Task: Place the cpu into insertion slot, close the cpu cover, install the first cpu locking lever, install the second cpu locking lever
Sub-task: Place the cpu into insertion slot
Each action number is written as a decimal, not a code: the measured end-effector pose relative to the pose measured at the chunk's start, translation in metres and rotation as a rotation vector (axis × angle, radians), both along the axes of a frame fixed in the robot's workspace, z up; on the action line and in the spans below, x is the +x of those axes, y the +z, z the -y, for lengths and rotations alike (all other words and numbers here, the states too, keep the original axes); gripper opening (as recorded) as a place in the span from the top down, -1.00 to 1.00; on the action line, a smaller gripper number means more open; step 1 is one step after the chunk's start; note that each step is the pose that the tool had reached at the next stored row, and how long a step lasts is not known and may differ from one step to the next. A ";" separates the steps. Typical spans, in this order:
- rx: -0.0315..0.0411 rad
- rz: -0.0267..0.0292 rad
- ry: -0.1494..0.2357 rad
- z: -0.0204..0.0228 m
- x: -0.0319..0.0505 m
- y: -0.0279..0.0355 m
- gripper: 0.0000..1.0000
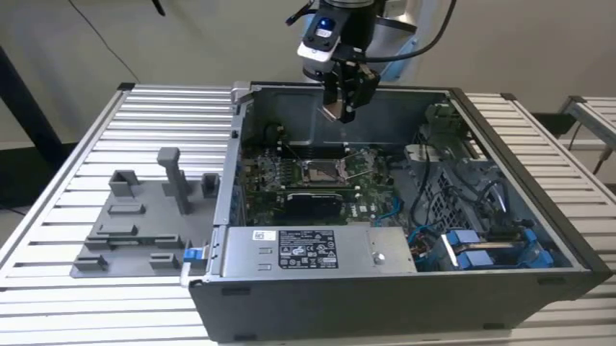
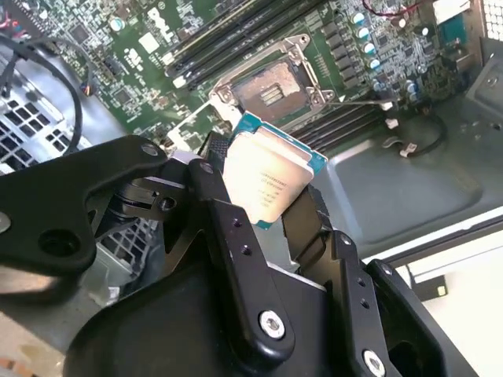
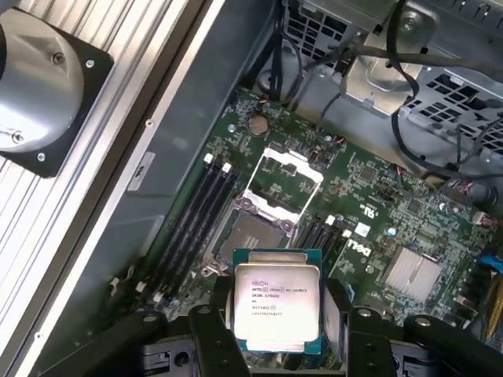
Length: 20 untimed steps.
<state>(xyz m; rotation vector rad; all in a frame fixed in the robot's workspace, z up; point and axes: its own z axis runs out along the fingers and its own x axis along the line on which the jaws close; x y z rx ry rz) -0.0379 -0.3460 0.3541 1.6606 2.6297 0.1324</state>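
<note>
- Cpu [image 3: 277,302] pinched by its edges in your gripper [image 3: 277,318], hanging above the insertion slot [image 3: 253,236], not yet seated.
- Slot bare, cpu cover [image 3: 284,181] tipped up; placing, cover and both levers all remain, by my reading.
- Open computer case [image 1: 405,288] sits on a slatted table [image 1: 86,144]; grey fixture block [image 1: 135,223] lies beside it, on the exterior view's left.

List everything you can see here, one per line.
table: one, pale, slatted.
computer case: one, grey, open, on the table.
circuit board: one, green, inside the case.
insertion slot: one, dark centre, silver rim, empty.
cpu cover: one, silver, flipped open beside the slot.
cpu: one, silvery-beige, gripped, in mid-air.
metal box: one, grey, white label, at the case's near edge.
fixture plate: one, grey, exterior view's left.
claw: one, black, shut on the cpu.
</note>
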 end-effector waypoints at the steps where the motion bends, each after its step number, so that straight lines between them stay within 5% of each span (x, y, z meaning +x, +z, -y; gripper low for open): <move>1: 0.0001 -0.0002 -0.011 0.0000 0.0000 -0.0002 -0.09; 12: 0.0012 -0.0013 -0.135 -0.0002 0.0000 -0.0034 -0.09; 18: 0.0010 -0.0019 -0.146 -0.0002 0.0000 -0.0037 -0.09; 20: 0.0008 -0.0075 -0.159 -0.0002 0.0000 -0.0041 -0.09</move>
